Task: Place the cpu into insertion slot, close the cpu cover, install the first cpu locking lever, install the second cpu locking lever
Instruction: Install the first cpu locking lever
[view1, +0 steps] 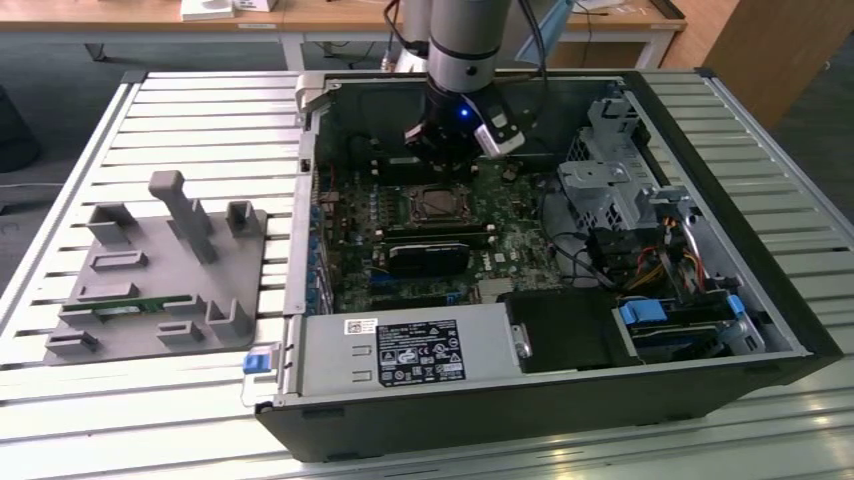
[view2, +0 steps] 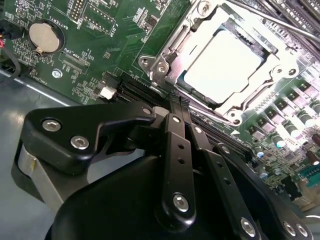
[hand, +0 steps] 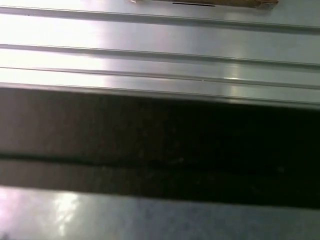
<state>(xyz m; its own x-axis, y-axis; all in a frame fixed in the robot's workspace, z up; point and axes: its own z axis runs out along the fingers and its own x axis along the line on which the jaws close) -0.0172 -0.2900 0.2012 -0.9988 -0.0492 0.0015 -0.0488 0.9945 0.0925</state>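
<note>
Insertion slot under cpu cover.

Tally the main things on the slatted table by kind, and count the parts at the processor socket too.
Computer case: 1
Grey fixture block: 1
Cpu, seated in the insertion slot: 1
Cpu cover, closed over the cpu: 1
Coin cell battery: 1
Gripper, poised beside the slot: 1
Total: 6
</note>
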